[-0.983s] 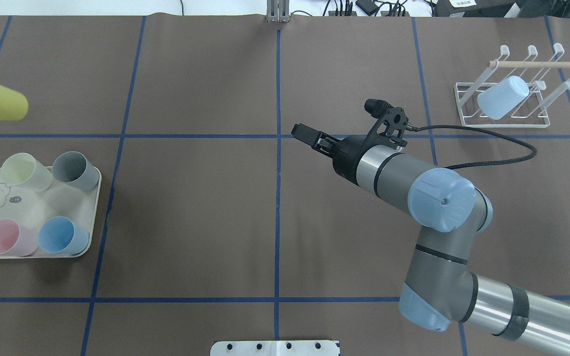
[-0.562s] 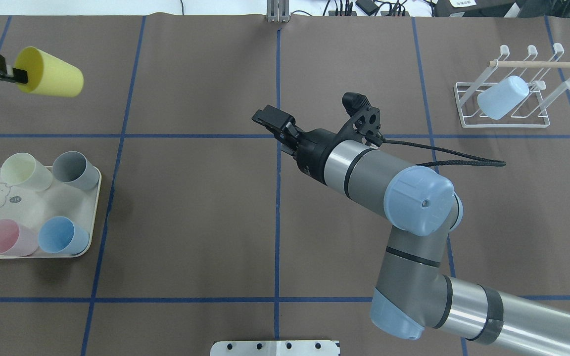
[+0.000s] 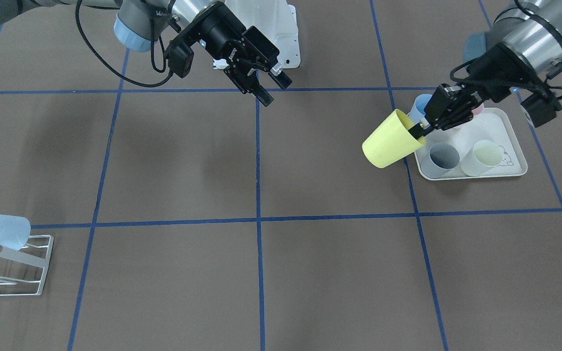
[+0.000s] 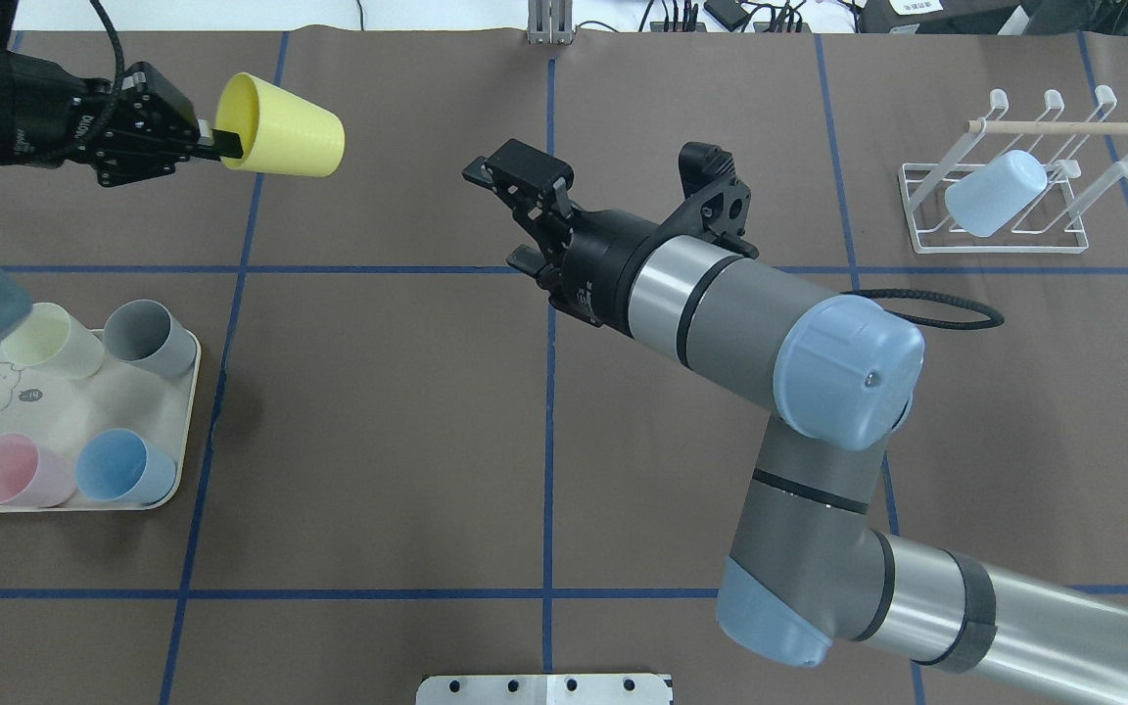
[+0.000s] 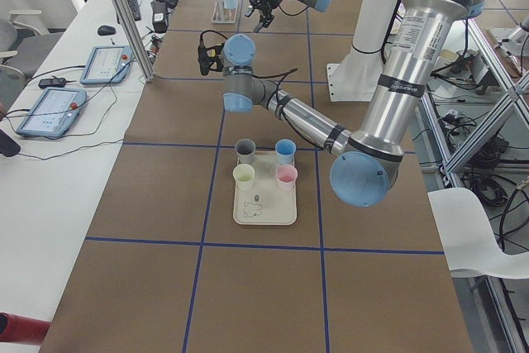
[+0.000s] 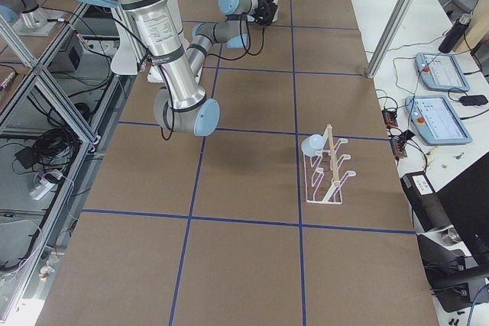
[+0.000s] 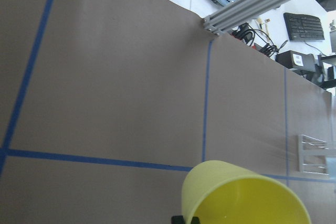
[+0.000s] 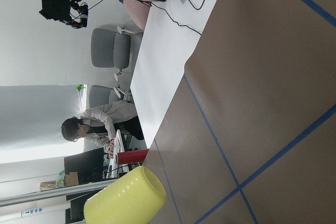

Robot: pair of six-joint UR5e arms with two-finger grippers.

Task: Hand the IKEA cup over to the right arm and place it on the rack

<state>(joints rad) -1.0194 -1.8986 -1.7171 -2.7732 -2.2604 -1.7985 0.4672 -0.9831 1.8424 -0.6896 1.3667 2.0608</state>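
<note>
Worktop [image 4: 378,392]: brown, blue-taped
Change: yellow plastic cup [image 4: 285,140] carried inward, left gripper [image 4: 219,147] jaws clenched on its rim
Right gripper [image 4: 523,217]: jaws released, facing cup; handover near

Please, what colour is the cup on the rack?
The cup is pale blue, clearest in overhead view.

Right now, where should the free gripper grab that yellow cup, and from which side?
The yellow cup is probably best taken around its wall near the closed bottom, coming at it from that end. It lies sideways in the air, bottom pointing toward the open right gripper, and the left gripper pinches the rim, so that end is taken.
</note>
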